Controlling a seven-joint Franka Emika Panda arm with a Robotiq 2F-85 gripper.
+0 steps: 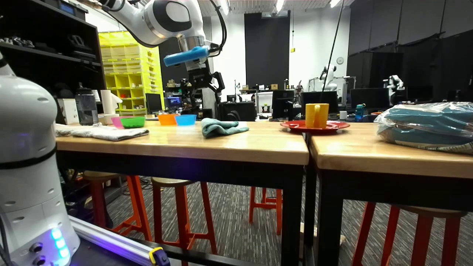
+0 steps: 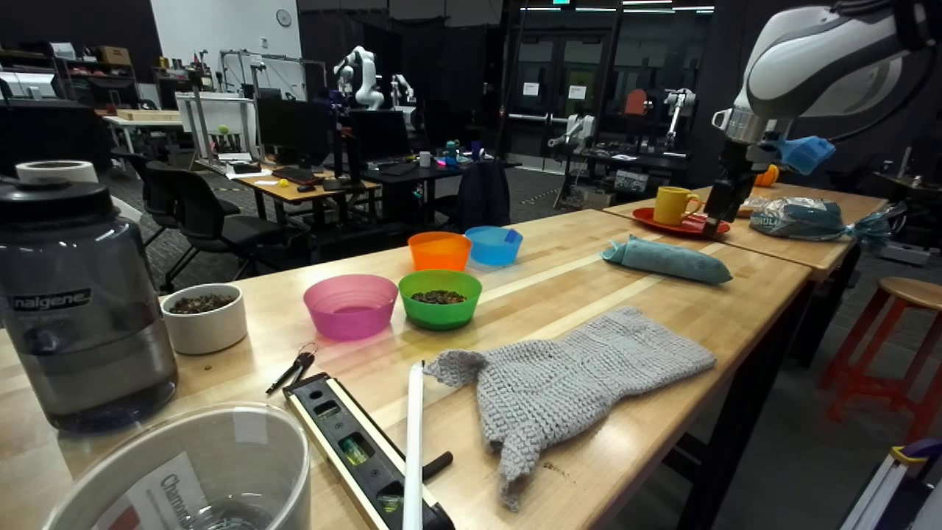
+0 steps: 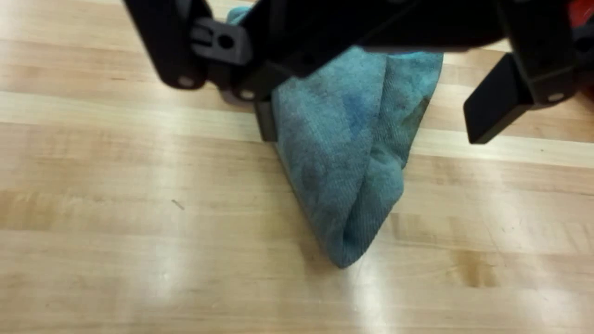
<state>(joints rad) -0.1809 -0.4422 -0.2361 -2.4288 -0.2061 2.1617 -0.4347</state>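
My gripper (image 3: 377, 116) stands open in the wrist view, its two dark fingers wide apart with nothing gripped. Beneath it on the wooden table lies a folded teal cloth (image 3: 341, 162), stained in places and tapering to a rounded corner. The arm hides part of the cloth's upper end. The left finger overlaps the cloth's edge in this view; the right one is well off to its side. In an exterior view the gripper (image 1: 206, 104) hangs above table height, near the cloth (image 1: 221, 128). The same cloth (image 2: 666, 261) looks like a rolled bundle from elsewhere.
A red plate (image 2: 645, 218) carries a yellow mug (image 2: 671, 205) beyond the cloth, with a bagged item (image 2: 798, 218) farther right. Pink (image 2: 351, 308), green (image 2: 440, 313), orange (image 2: 439, 252) and blue (image 2: 493, 250) bowls stand nearby. Grey knitted cloth (image 2: 581, 375), level (image 2: 353, 449) and bottle (image 2: 81, 309) lie nearer.
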